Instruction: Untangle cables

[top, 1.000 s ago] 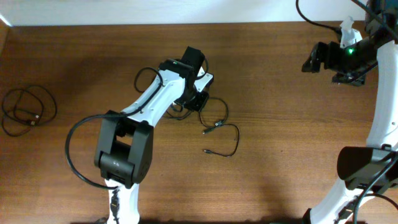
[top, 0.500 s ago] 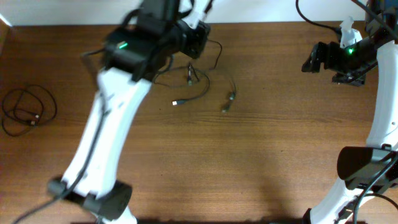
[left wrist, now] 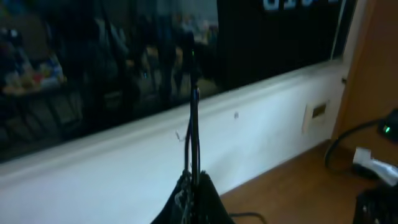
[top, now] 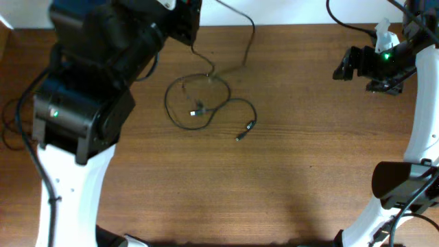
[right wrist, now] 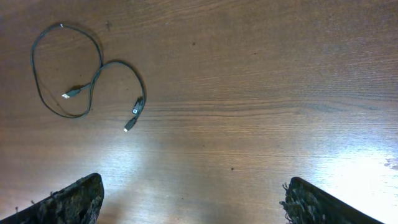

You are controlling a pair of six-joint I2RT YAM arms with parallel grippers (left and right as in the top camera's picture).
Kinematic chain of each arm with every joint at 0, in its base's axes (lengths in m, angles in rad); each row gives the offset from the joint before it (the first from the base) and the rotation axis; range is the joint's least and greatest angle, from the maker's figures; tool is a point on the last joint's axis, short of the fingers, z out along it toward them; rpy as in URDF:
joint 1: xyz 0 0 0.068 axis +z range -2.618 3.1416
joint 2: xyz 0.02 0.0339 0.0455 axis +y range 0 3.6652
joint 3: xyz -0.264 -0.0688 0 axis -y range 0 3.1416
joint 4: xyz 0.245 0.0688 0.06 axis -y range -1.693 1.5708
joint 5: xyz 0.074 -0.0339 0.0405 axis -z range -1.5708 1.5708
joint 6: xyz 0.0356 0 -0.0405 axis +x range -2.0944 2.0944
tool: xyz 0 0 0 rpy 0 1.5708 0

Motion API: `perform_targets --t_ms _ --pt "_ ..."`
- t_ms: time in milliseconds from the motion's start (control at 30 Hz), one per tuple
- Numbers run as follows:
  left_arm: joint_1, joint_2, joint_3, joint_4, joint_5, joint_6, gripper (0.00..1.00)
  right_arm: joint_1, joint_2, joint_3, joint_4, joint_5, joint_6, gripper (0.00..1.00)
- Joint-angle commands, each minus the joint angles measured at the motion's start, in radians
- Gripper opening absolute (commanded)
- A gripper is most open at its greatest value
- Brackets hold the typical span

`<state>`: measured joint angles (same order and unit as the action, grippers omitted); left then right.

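My left gripper [left wrist: 194, 194] is raised high above the table's back edge and is shut on thin black cables [left wrist: 194, 124], with two strands running out from between its fingers. In the overhead view these strands [top: 200, 56] trail from the left gripper [top: 189, 20] toward a cable loop [top: 180, 116] lying on the wood. One of that loop's two plug ends [top: 245, 128] lies inside it, the other beside it. I cannot tell whether the held strands touch the loop. The right wrist view shows the same loop [right wrist: 38, 81] on the table. My right gripper [right wrist: 196, 205] hangs open and empty at the far right [top: 346, 67].
The raised left arm [top: 89, 89] fills the left of the overhead view. It hides most of another coil of black cable [top: 8, 120] at the table's left edge. A white wall runs along the table's back edge [top: 288, 12].
My left arm has risen from the table and swung toward the back left, carrying cable strands with it. The loop and plugs have shifted on the wood. The right arm has not moved.
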<state>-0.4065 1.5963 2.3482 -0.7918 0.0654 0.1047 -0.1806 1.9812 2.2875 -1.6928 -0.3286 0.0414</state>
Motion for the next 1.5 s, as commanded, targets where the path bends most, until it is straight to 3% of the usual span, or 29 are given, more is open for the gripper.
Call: perform_targets --t_ms 0,167,367,600,833,1000,1067,1100,1133,1167,1267,1367,1467 --pt "0.003 -0.032 0.01 0.0 -0.022 0.002 0.0 0.01 -0.006 0.012 -0.003 0.012 -0.013 0.94" --pt "0.003 -0.03 0.01 -0.095 -0.131 0.002 0.0 0.033 0.014 0.011 -0.005 0.012 -0.013 0.94" --pt "0.044 -0.019 0.01 -0.149 -0.45 0.003 0.0 0.076 0.015 0.011 -0.001 0.012 -0.031 0.94" --pt "0.271 0.051 0.01 -0.108 -0.443 0.003 0.0 0.077 0.015 0.011 0.0 0.012 -0.031 0.94" --pt "0.521 0.23 0.01 0.156 -0.443 0.003 0.0 0.077 0.016 0.011 -0.005 0.012 -0.031 0.94" --pt "0.68 0.469 0.01 0.406 -0.444 0.058 0.0 0.077 0.016 0.011 -0.006 0.012 -0.031 0.94" --pt "0.731 0.559 0.01 0.433 -0.444 0.058 0.09 0.077 0.015 0.011 -0.006 0.011 -0.031 0.94" --pt "0.756 0.606 0.01 0.435 -0.443 0.057 0.2 0.077 0.016 0.011 -0.006 0.011 -0.03 0.94" --pt "0.781 0.656 0.009 0.434 -0.443 0.04 0.51 0.077 0.016 0.011 -0.006 0.008 -0.03 0.95" --pt "0.798 0.685 0.009 0.43 -0.443 0.02 0.95 0.077 0.016 0.011 -0.006 0.003 -0.03 0.94" --pt "0.856 0.763 0.009 0.313 -0.357 -0.098 1.0 0.077 0.016 0.011 -0.006 0.0 -0.026 0.94" --pt "0.886 0.777 0.009 0.242 -0.248 -0.101 0.99 0.077 0.016 0.011 -0.006 -0.003 -0.026 0.94" --pt "0.894 0.77 0.009 0.203 -0.244 -0.101 0.99 0.077 0.015 0.011 -0.006 -0.023 -0.027 0.94"
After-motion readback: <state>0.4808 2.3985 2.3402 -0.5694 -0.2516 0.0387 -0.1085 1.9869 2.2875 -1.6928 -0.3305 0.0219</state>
